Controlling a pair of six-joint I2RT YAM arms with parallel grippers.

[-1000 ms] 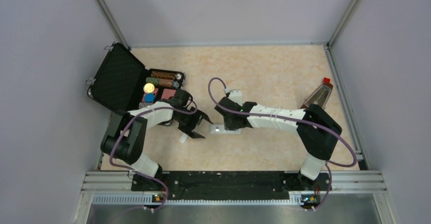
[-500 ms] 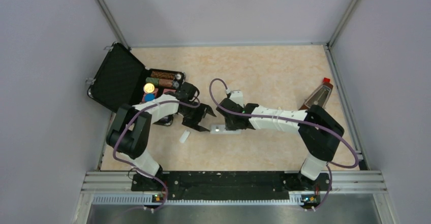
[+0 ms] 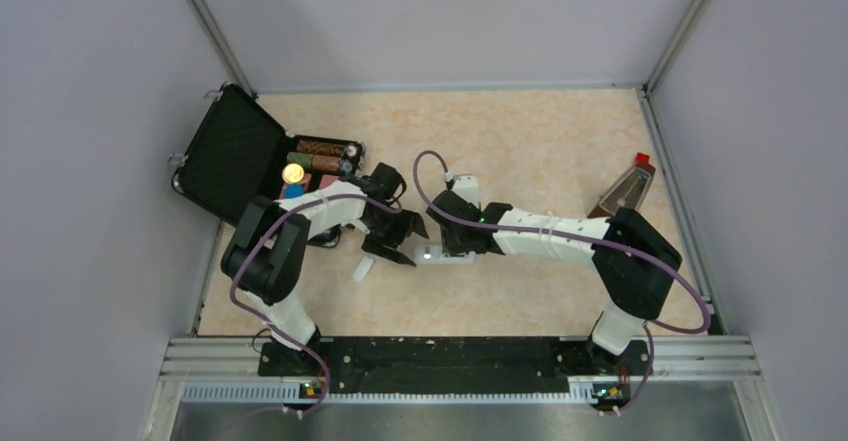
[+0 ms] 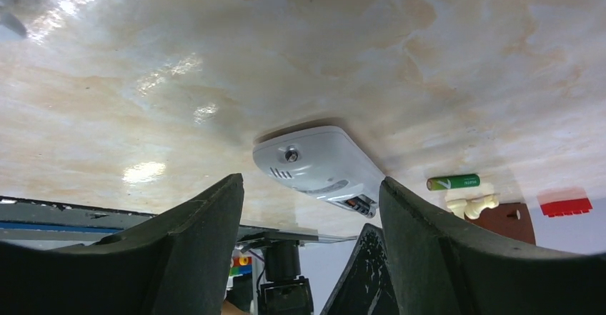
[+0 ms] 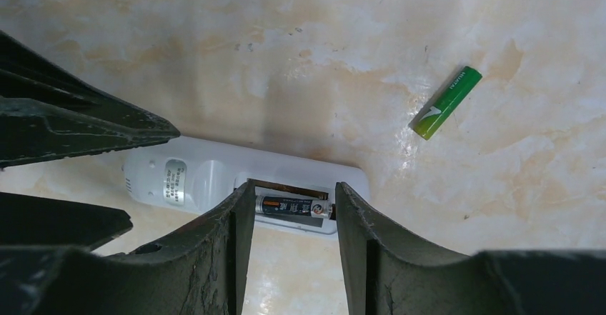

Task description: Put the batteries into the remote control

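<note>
Mid-counter (image 5: 357, 29), the remote control (image 5: 214, 176) lies bay-up, dark battery (image 5: 293, 206) seated between fingers of the right hand (image 5: 294, 186); gripped or not, cannot tell. Left hand (image 4: 311, 181), open, should brace it; green battery (image 5: 444, 103) lies loose nearby.

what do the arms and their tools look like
The left arm and right arm have white shells between bulky black joints, each trailed by a looping purple cable. The left tool and right tool each carry two matte black, wedge-shaped fingers, scuffed on the right.
</note>
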